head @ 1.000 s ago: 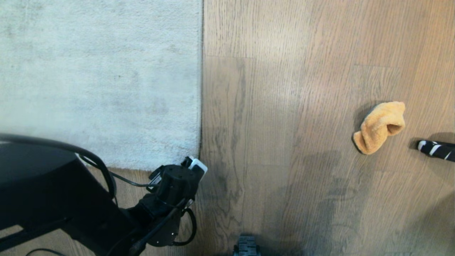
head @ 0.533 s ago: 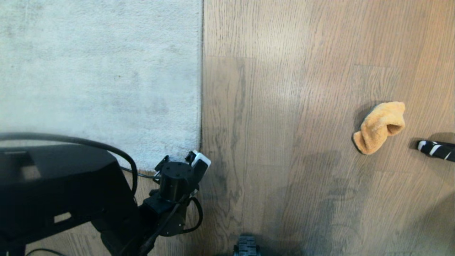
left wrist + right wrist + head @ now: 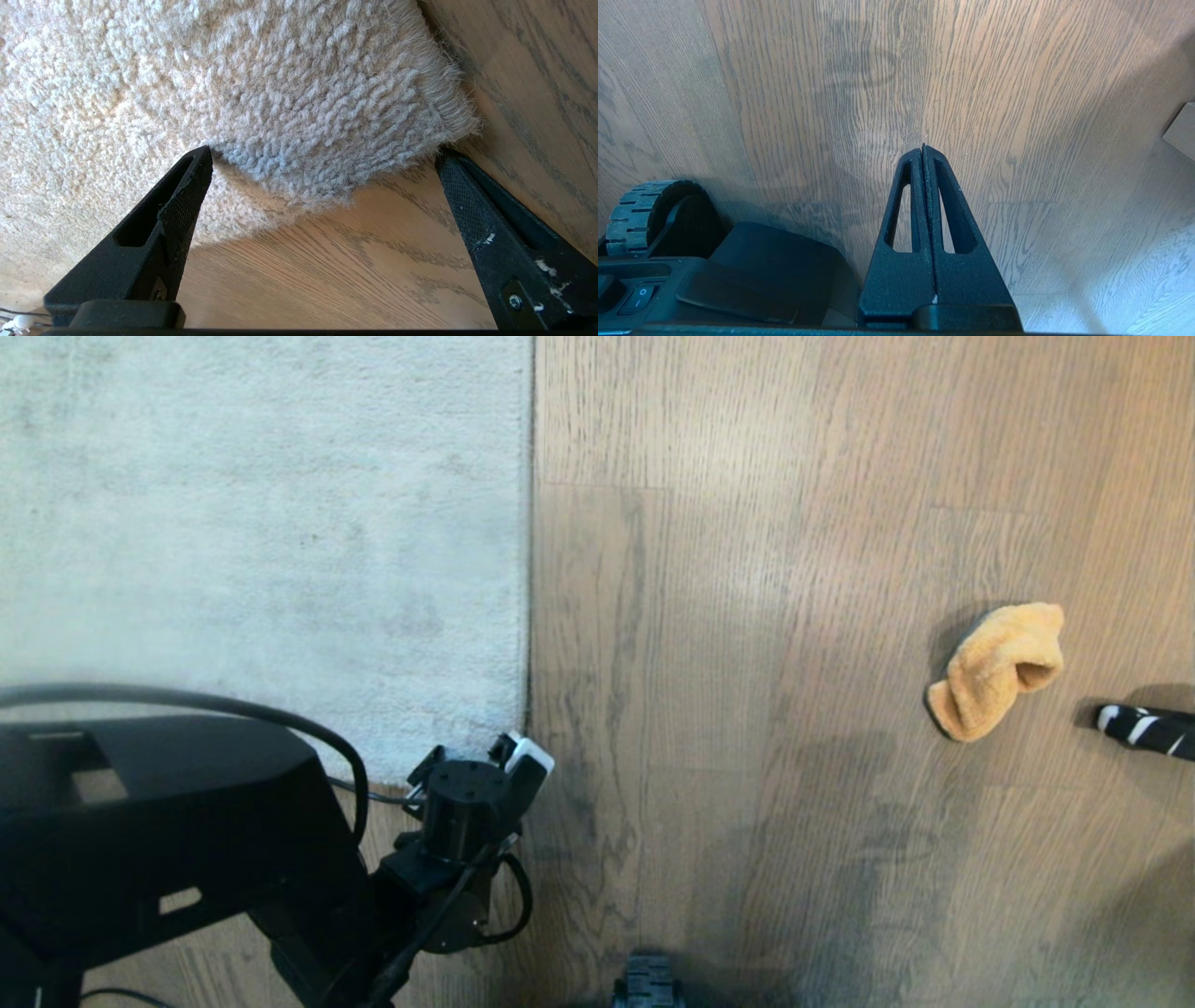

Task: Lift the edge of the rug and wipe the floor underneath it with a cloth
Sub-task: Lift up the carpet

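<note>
The left gripper (image 3: pixel 322 158) held its jaws wide astride the rug edge (image 3: pixel 355 140) to pinch it; the cloth (image 3: pixel 997 670) waited well apart on the floor (image 3: pixel 747 616); the right gripper (image 3: pixel 923 149) stayed closed.

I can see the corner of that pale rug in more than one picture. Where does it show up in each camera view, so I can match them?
Head view: the rug corner sits at lower left, just above the left gripper.
Left wrist view: the corner fills the middle, between the open fingers.
Right wrist view: not in it; mostly floor and the shut right gripper.
Shared landmark: the wood-grain floor.
</note>
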